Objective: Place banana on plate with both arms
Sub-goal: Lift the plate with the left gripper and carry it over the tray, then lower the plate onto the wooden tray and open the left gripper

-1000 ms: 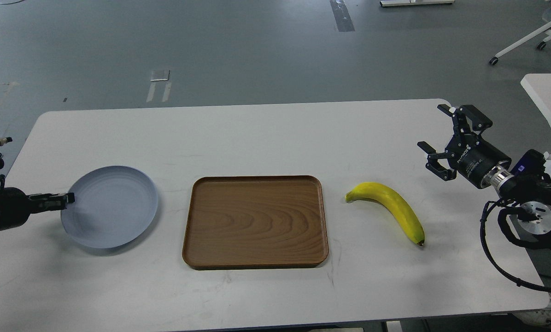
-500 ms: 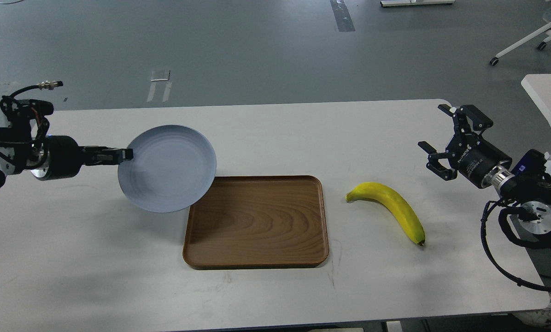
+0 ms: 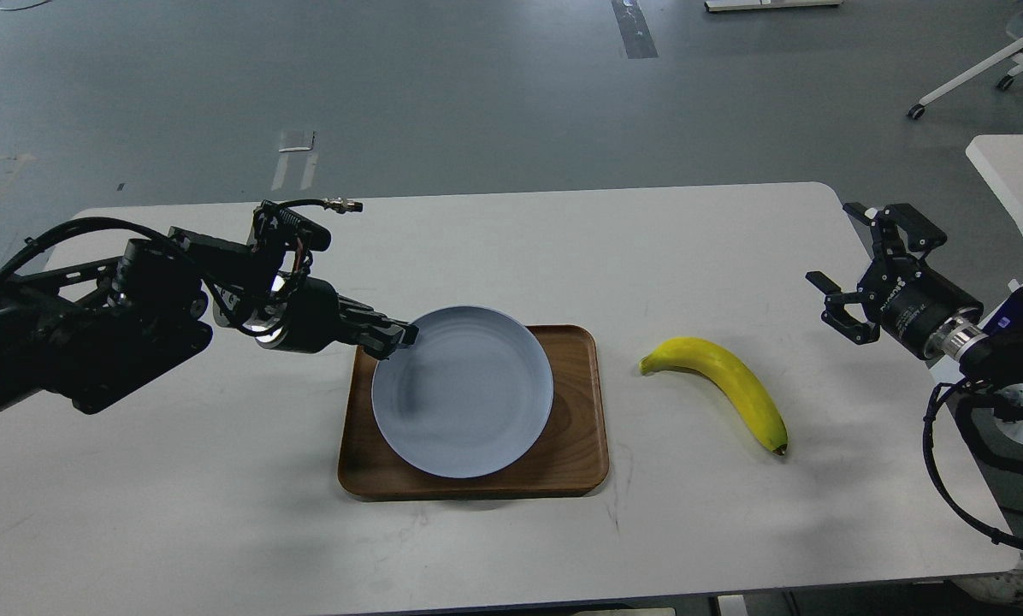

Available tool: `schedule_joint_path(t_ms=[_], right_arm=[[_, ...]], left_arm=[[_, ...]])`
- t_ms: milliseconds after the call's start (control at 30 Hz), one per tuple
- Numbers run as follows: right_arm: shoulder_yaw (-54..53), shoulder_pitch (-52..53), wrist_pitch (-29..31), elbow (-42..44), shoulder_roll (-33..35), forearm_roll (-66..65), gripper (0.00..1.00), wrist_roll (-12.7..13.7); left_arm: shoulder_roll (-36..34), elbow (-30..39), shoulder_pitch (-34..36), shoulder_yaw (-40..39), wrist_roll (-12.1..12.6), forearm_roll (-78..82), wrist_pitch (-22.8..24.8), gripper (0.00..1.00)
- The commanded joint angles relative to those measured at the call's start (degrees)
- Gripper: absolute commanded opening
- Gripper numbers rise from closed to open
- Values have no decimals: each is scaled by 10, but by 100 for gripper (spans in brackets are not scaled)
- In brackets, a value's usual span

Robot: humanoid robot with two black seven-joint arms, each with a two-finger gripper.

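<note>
Carried rightward since the earlier frame, the plate [image 3: 463,391] now sits over the wooden tray [image 3: 576,445] at frame centre, pinched at its upper-left rim by the left end effector [image 3: 392,336], likely to stage it nearer the fruit. At right, the banana [image 3: 721,385] lies on the counter [image 3: 511,248]; the right end effector [image 3: 849,269] hovers spread wide, empty.

Single head view, high, looking forward and down across table [image 3: 511,248]
</note>
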State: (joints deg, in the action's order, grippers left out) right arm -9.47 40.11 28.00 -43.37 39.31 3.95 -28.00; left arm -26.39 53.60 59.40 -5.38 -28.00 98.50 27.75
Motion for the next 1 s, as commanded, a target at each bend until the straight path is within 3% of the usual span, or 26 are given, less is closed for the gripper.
schedule_joint_path(t_ms=[0,267,633,667,733,800,967], right_arm=[[0,0,0,0,1,0,100,0],[0,-2,0,5,1,0,100,0],[-1,-3,0,5,1,0,100,0],[-1,-3,0,5,1,0,100,0],[-1,-3,0,5,1,0,100,0],[-1,-3,0,5,1,0,100,0],[-1,-3,0,6,0,0,100,0]], left_arm=[[35,-38,5,1,0,0,3,0],[97,-111,5,18,0,-2,3,0],[121,-138,1,18,0,-14,3,0],[122,-139,1,18,0,-15,3,7],[130,-146,1,18,0,-15,3,65],[133,-153,1,18,0,-16,2,87],[135,-152,6,15,0,-22,-1,97]])
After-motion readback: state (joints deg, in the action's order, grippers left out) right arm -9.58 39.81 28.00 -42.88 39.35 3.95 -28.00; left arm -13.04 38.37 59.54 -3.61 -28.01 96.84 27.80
